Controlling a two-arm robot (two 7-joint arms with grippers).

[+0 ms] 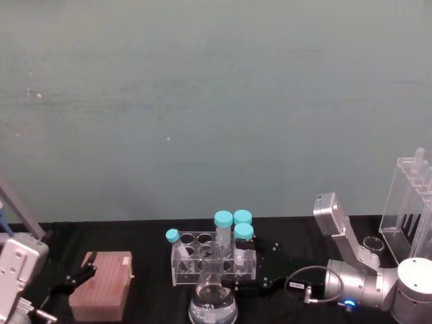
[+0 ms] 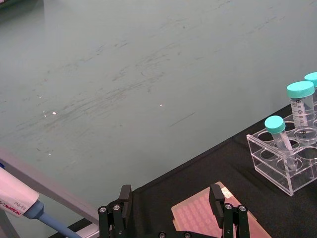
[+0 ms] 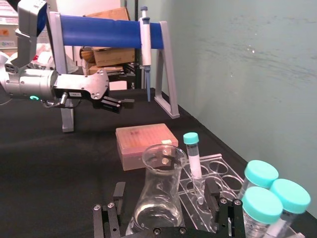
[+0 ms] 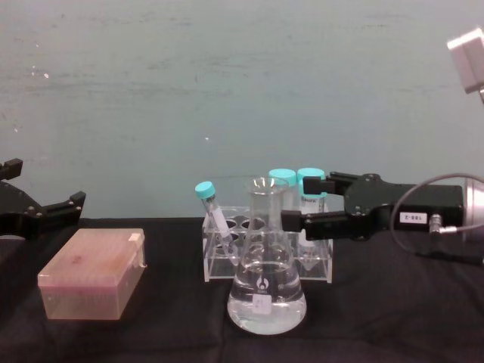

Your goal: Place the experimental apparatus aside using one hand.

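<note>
Closest to the chest camera, the conical glass flask with clear liquid (image 4: pixel 266 287) stands upright on the black-covered desk (image 4: pixel 166 333). It is just in front of a clear acrylic rack of teal-capped tubes (image 4: pixel 218 266). The black right tool (image 4: pixel 296 203), with its white label, reaches in from the right at the height of the flask's neck. Its fingers are spread wide and grip nothing; the right wrist view shows the flask between them. The left tool (image 2: pixel 170 197) hangs open and empty over a pink pipette-tip box (image 4: pixel 91 276). A tall transparent acrylic stand (image 1: pixel 408 202) and a small glass beaker (image 1: pixel 373 244) sit at the far right.
</note>
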